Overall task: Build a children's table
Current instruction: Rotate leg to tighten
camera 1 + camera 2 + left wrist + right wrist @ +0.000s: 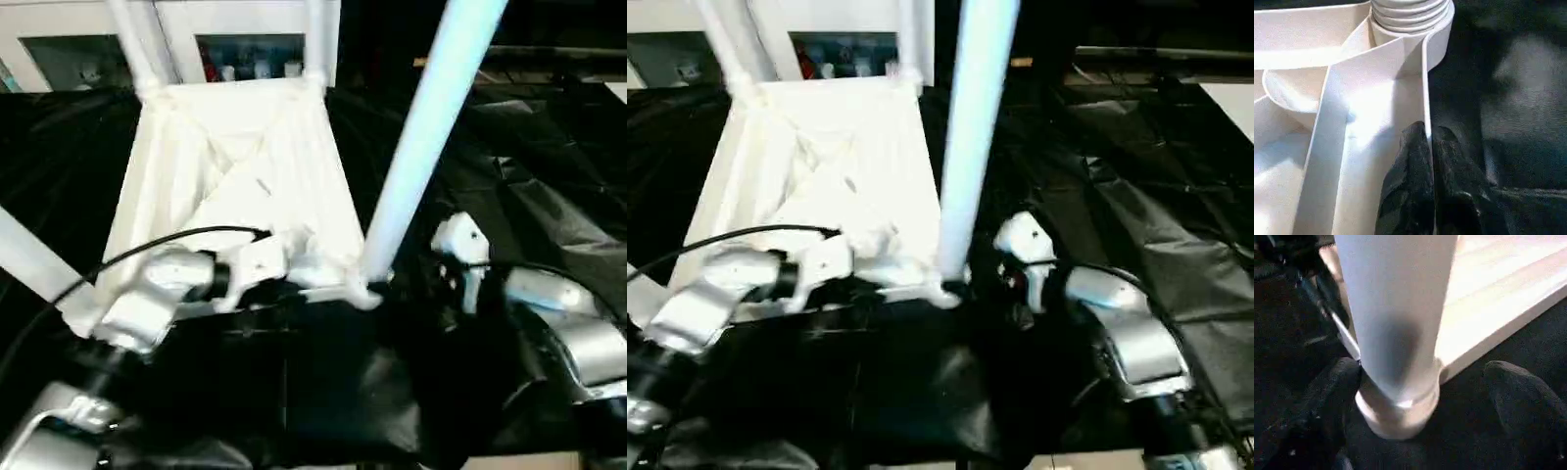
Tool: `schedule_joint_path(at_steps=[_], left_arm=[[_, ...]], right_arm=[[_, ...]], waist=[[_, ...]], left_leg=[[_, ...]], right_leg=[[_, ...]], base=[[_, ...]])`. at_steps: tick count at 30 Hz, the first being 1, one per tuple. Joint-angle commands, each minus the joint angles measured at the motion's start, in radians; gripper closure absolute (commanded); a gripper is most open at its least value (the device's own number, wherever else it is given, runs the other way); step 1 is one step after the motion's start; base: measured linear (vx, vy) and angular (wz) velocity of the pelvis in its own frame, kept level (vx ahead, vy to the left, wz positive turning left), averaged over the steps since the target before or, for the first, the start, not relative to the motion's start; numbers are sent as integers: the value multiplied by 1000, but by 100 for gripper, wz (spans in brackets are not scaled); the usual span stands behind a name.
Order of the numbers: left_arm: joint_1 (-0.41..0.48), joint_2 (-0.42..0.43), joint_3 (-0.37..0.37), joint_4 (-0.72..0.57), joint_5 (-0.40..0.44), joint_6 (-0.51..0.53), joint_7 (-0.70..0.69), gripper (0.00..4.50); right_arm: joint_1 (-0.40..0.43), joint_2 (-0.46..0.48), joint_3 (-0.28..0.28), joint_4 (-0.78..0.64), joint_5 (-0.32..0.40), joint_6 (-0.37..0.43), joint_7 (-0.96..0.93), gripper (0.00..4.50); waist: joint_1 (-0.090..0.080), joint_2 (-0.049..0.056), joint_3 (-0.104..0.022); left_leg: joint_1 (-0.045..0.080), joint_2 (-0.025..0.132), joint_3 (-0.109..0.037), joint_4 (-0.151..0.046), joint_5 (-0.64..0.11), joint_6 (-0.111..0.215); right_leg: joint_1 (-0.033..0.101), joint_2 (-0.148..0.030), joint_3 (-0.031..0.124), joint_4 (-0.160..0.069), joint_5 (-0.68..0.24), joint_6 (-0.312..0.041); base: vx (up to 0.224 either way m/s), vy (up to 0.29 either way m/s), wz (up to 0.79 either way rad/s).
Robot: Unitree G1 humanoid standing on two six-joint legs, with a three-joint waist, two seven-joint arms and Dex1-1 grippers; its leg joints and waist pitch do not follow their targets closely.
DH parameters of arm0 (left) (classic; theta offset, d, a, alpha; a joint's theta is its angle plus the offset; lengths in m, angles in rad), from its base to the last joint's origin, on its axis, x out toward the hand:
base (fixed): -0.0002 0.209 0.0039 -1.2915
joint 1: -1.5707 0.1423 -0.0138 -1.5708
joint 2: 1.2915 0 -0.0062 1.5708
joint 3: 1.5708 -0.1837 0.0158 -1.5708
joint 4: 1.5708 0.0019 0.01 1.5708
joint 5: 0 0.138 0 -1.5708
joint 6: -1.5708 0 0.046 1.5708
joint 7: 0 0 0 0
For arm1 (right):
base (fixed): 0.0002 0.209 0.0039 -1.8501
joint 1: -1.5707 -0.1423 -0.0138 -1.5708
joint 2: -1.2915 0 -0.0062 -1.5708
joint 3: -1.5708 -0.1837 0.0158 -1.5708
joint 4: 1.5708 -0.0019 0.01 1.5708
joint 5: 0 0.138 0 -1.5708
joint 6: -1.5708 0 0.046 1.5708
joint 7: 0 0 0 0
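Observation:
The children's table lies upside down: its white tabletop (245, 166) shows the ribbed underside. Legs rise from its corner sockets: two at the far corners (137, 44) (315, 39), one at the near left (34, 259), one at the near right (431, 127). My left gripper (1430, 147) is shut on the thin near rim wall of the tabletop (1422, 73), close to the near-right socket (1410, 19). My right gripper (1427, 382) stands open around the foot of the near-right leg (1396, 308), with a black finger (1518, 396) on each side and a gap on at least one side.
Black crumpled cloth (549, 176) covers the surface all around the tabletop. A white cabinet (245, 20) with small items on its shelves stands right behind the far legs. A black cable (147, 245) runs over my left forearm.

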Motion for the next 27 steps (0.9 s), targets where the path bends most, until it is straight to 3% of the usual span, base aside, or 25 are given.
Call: schedule_joint_path(at_steps=[1, 5, 8, 14, 17, 20, 23, 27], left_arm=[[32, -1, -45, -10, 6, 15, -38, 450], [31, -3, -47, -6, -1, 7, -41, 450], [27, -5, -49, 4, -1, 2, -40, 450], [24, -1, -48, 9, 1, 1, -45, 450], [26, -1, -48, 8, 1, 3, -46, 450], [26, 0, -49, 8, -1, 3, -46, 450], [27, 0, -51, 11, -2, 1, -45, 450], [27, 0, -51, 13, 0, 0, -46, 450]], right_arm=[[-5, -1, 24, 6, -26, -12, -4, 11], [-19, 29, 34, 37, -24, -25, -9, 11], [-25, 50, 39, 52, -18, -38, -13, 11], [-27, 53, 45, 74, -22, -36, 1, 47], [-30, 56, 45, 81, -21, -41, -1, 82], [-33, 64, 41, 90, -20, -47, 3, 89], [-35, 67, 43, 99, -19, -52, 7, 129], [-36, 69, 44, 105, -20, -54, 9, 142]], waist=[[3, -3, -53], [4, -6, -62], [4, -5, -64], [7, -6, -63], [6, -5, -60], [6, -5, -59], [5, -7, -60], [5, -7, -61]], left_leg=[[27, 61, -21, -54, -124, 104], [24, 56, -20, -43, -46, 131], [22, 54, -20, -39, -21, 153], [24, 56, -20, -37, -35, 153], [25, 57, -21, -40, -73, 135], [25, 57, -21, -40, -91, 122], [25, 55, -21, -40, -92, 116], [22, 54, -21, -37, -80, 123]], right_leg=[[46, -68, 46, -55, -3, -289], [52, -65, 46, -38, 140, -307], [52, -65, 44, -34, 187, -317], [53, -64, 43, -33, 153, -318], [51, -66, 44, -38, 92, -314], [50, -67, 45, -40, 63, -311], [51, -66, 46, -39, 62, -309], [52, -66, 46, -36, 82, -309]], base=[[0, 0, 0], [0, 0, 0], [0, 0, 0], [0, 0, 0], [0, 0, 0], [0, 0, 0], [0, 0, 0], [0, 0, 0]])
